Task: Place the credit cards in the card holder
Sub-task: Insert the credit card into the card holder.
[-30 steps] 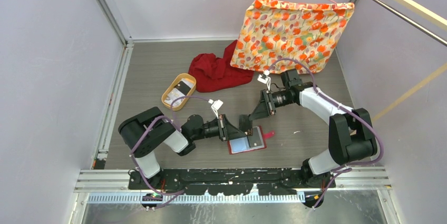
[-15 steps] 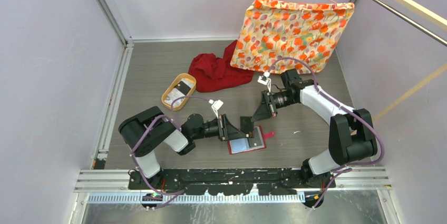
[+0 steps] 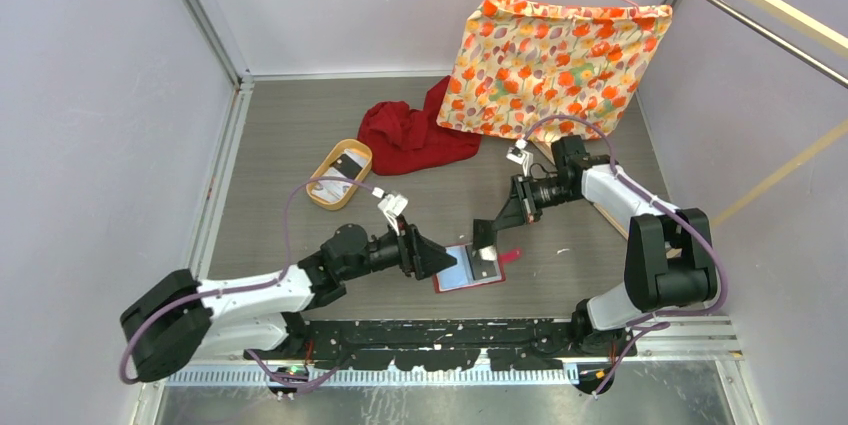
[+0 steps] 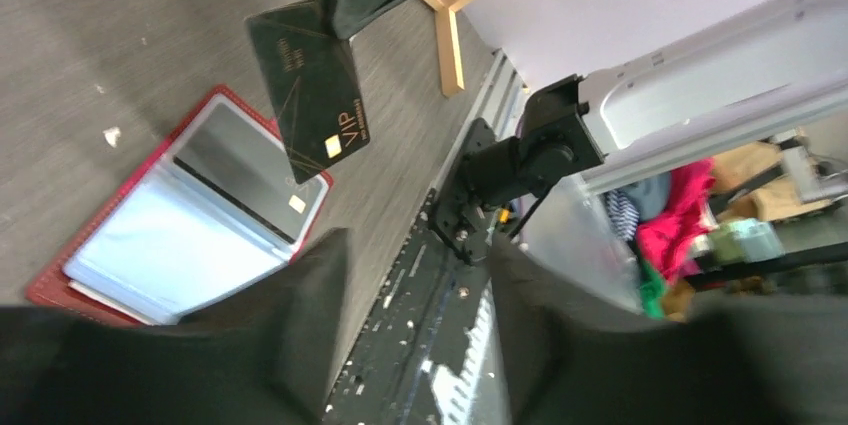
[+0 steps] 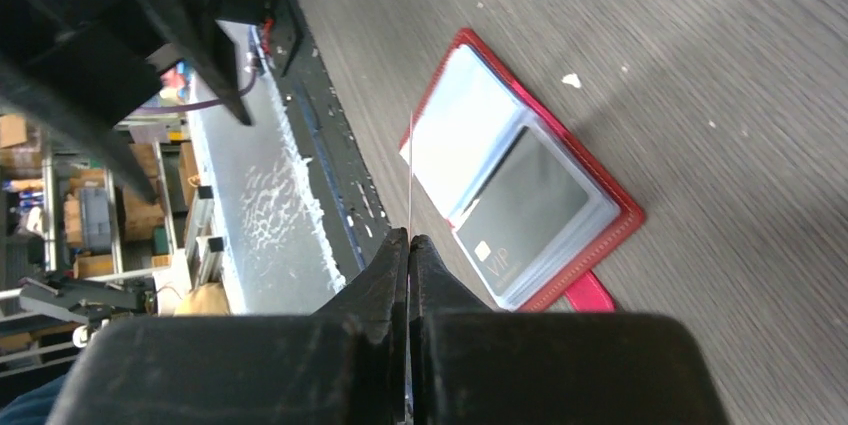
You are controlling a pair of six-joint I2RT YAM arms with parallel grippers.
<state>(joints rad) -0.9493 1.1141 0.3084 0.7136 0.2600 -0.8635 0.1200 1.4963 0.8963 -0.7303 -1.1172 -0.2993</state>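
The red card holder (image 3: pixel 492 278) lies open on the floor between the arms, a dark VIP card (image 5: pixel 525 210) in its clear pocket. My right gripper (image 5: pixel 410 238) is shut on a dark credit card (image 4: pixel 308 85) just above the holder (image 4: pixel 60 280). That card appears edge-on in the right wrist view. My left gripper (image 4: pixel 415 240) stands open just left of the holder, apart from the card, with nothing between its fingers (image 4: pixel 270 345). More credit cards (image 3: pixel 343 164) lie in the tan tray (image 3: pixel 318 181).
A red cloth (image 3: pixel 410 135) lies behind the tray. A floral fabric (image 3: pixel 555 55) hangs from a hanger at the back right. Wooden bars (image 3: pixel 780 175) lean at the right. The arms' black base rail (image 3: pixel 440 330) runs along the near edge.
My left gripper has opened, let go of the dark card and risen a little. My right gripper has shut on the card and now holds it alone.
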